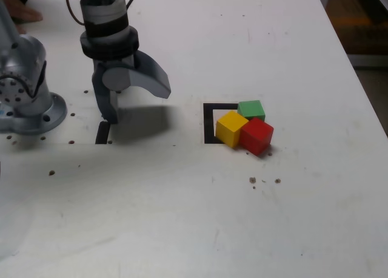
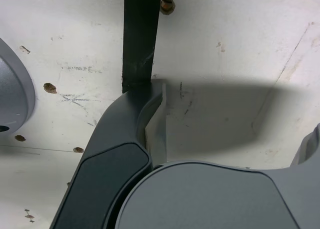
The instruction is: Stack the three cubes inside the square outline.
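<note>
The arm reaches down from the far left of the exterior view, its grey wrist column and black collar pointing almost straight at the table. The gripper [image 1: 138,105] hangs low, with its jaws spread wide apart and nothing between them. One dark finger [image 1: 108,105] drops nearly vertical, its tip at or just above the surface; whether it touches cannot be told. The other finger [image 1: 151,76] swings out toward the exterior view's right, raised and curved. In the wrist view, the lower finger [image 2: 150,119] shows a pale inner pad. The arm's round grey base [image 1: 27,102] sits at the exterior view's left edge.
</note>
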Available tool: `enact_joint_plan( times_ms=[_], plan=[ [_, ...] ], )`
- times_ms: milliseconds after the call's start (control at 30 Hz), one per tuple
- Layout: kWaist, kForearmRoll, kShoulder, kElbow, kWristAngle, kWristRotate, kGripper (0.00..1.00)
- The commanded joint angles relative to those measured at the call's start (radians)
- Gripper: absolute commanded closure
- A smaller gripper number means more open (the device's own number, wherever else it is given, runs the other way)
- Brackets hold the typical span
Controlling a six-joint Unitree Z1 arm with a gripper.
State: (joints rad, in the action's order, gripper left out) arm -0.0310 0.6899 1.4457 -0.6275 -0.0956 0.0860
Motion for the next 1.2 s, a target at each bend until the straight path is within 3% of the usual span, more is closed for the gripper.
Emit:
enact_joint_plan(
  times_ms=[0,400,800,1167],
  plan=[
    [-0.001,0.0,0.008,-0.009,0.001,-0.002,0.01],
    [-0.001,0.035,0.068,-0.119,-0.007,-0.017,0.01],
    [-0.001,0.235,0.095,-0.351,0.032,-0.089,0.01],
    [-0.001,0.306,0.164,-0.478,0.049,-0.215,0.02]
  ],
)
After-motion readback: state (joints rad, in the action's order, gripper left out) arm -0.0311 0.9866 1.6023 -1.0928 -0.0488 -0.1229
